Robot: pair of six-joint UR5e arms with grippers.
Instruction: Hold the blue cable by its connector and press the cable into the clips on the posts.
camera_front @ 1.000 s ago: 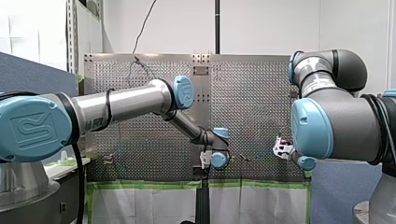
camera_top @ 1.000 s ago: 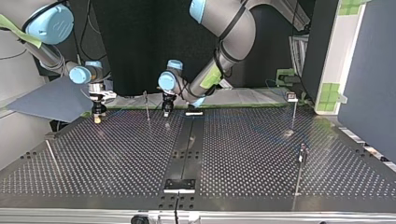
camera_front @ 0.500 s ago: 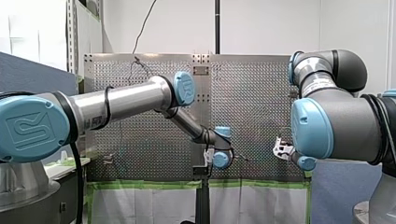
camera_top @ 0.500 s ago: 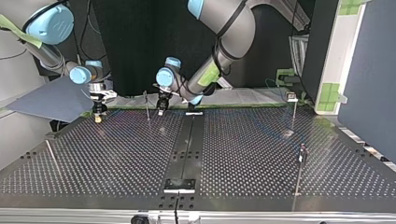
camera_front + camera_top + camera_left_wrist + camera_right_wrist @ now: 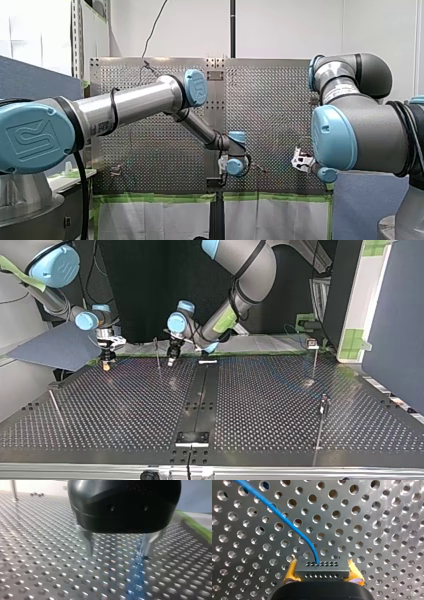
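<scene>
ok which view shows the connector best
Right wrist view: the connector sits clamped between my right gripper's yellow pads, the blue cable leaving it. In the top view it is too small to make out; the front and left wrist views do not show it.

Thin post (image 5: 157, 354) stands beside my left gripper (image 5: 171, 361) (gap unclear).

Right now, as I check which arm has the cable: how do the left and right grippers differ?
The right gripper is shut on the connector; the left gripper is open and holds nothing. The right gripper has yellow pads; the left gripper has bare metal fingers. The cable runs out of the right gripper's connector; under the left gripper it shows only as a blue blur. Both hang low over the table.
</scene>
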